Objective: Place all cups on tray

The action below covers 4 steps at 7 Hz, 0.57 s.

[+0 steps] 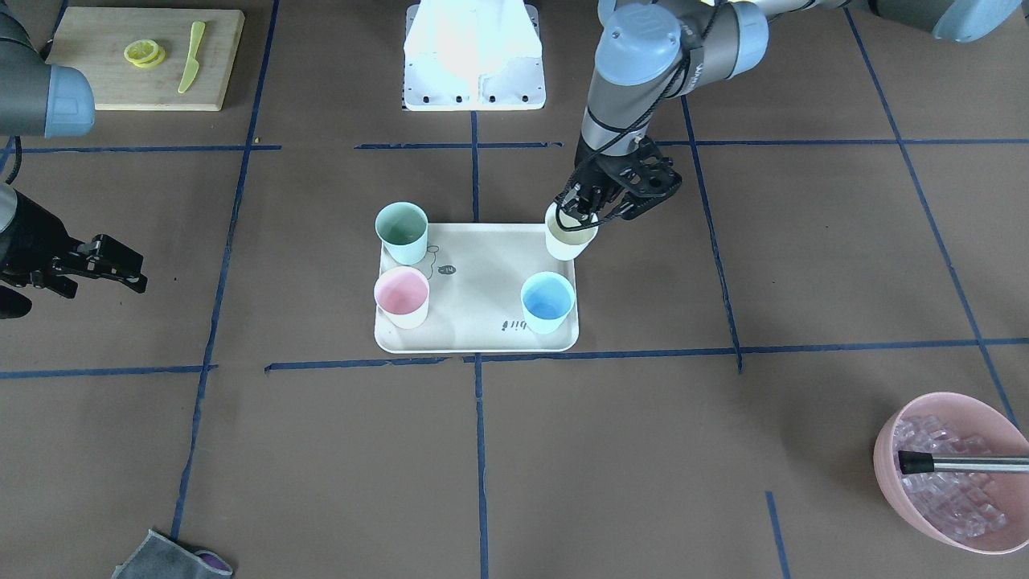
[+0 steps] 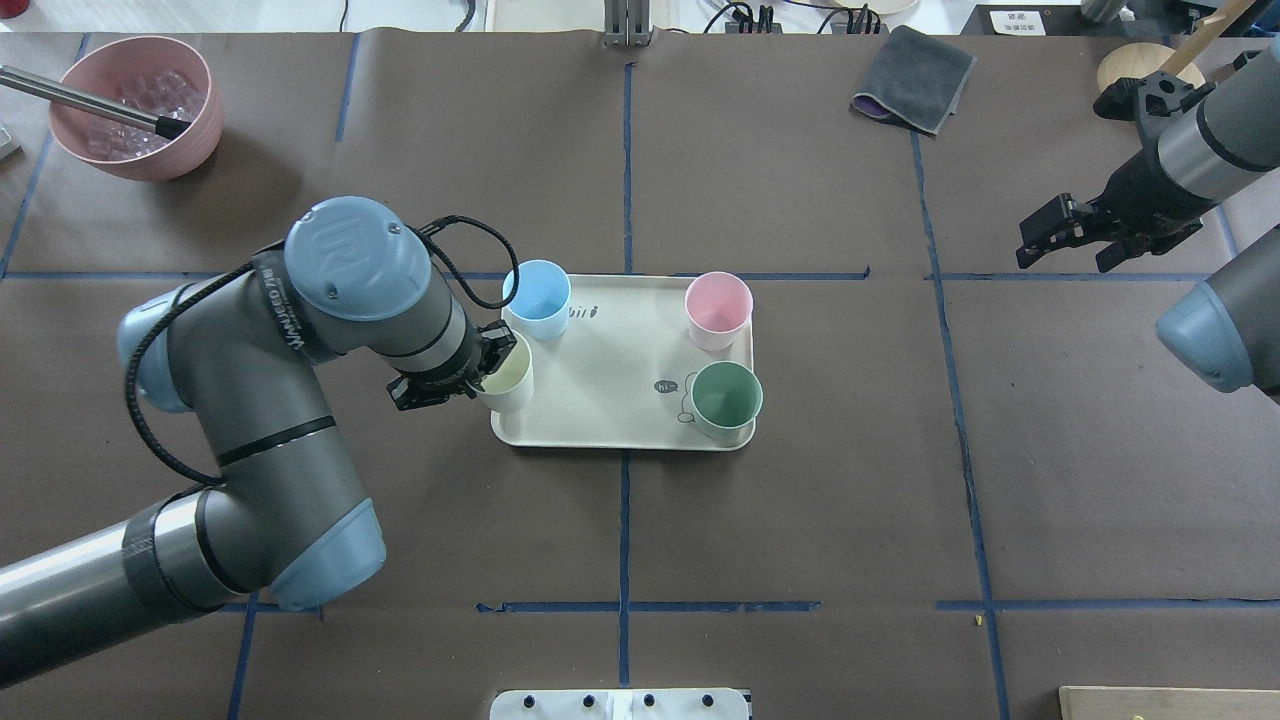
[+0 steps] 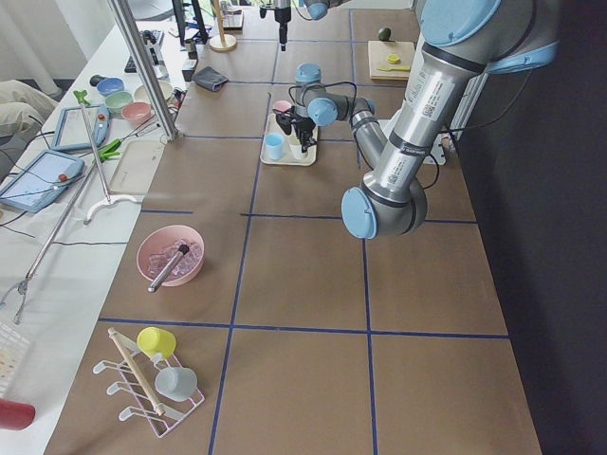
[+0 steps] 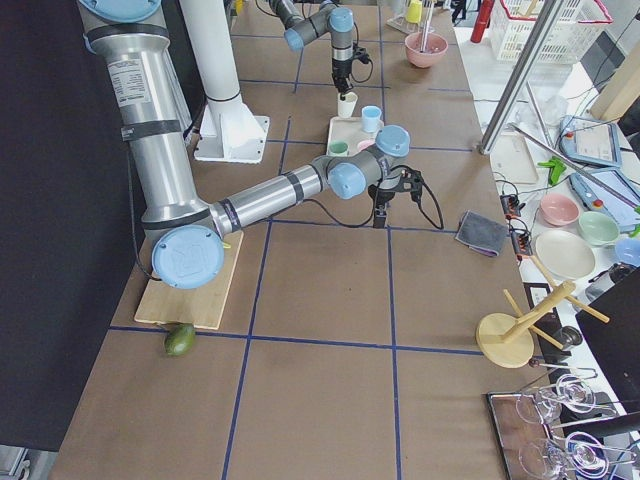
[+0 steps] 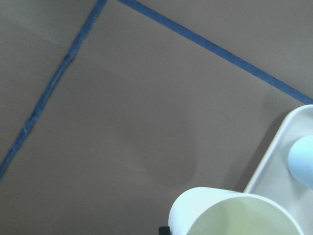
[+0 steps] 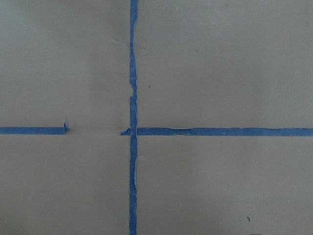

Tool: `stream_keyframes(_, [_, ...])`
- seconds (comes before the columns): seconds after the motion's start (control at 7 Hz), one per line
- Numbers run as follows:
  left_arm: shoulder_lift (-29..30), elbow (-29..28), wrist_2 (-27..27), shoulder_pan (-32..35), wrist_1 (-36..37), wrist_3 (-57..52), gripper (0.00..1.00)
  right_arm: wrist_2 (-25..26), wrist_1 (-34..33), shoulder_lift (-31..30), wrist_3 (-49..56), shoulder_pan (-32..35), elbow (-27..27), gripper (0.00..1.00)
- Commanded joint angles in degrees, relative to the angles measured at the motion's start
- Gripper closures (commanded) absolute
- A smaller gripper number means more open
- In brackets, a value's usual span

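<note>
Brown-papered table (image 1: pixel 804 281), blue tape lines: four cups, one tray (image 1: pixel 482 281). Mint cup (image 1: pixel 402 233), pink cup (image 1: pixel 401 296) and blue cup (image 1: pixel 547 302) stand on it. The cream cup (image 1: pixel 569 241) is at its corner, rim pinched by the left gripper (image 1: pixel 591 211), seemingly not yet seated. The next move calls for settling it inside the rim, then letting go. The right gripper (image 1: pixel 112 269) hangs spread, well apart.

Cream cup (image 5: pixel 234 215): cut off at 6 o'clock in wrist view; rim partly behind left claw (image 1: pixel 580 211) in front view. Blue cup (image 5: pixel 303 161): cut off at 3 o'clock. Bowl (image 1: pixel 883 458): cut off at 3 o'clock. Cloth (image 1: pixel 157 555): cut off at 6 o'clock.
</note>
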<state>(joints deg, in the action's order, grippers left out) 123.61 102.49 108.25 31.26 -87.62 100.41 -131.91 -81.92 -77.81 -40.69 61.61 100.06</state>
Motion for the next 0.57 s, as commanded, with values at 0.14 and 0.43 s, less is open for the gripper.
stream_keyframes(0.14, [1.89, -2.91, -2.95, -3.21, -1.14, 0.14, 0.46, -0.02, 0.1, -0.41, 0.09, 0.0, -0.04, 0.0])
stream_keyframes(0.43, [1.28, -0.11, -2.7, -2.09, -0.19, -3.17, 0.0, -0.02, 0.1, -0.5, 0.35, 0.0, -0.13, 0.0])
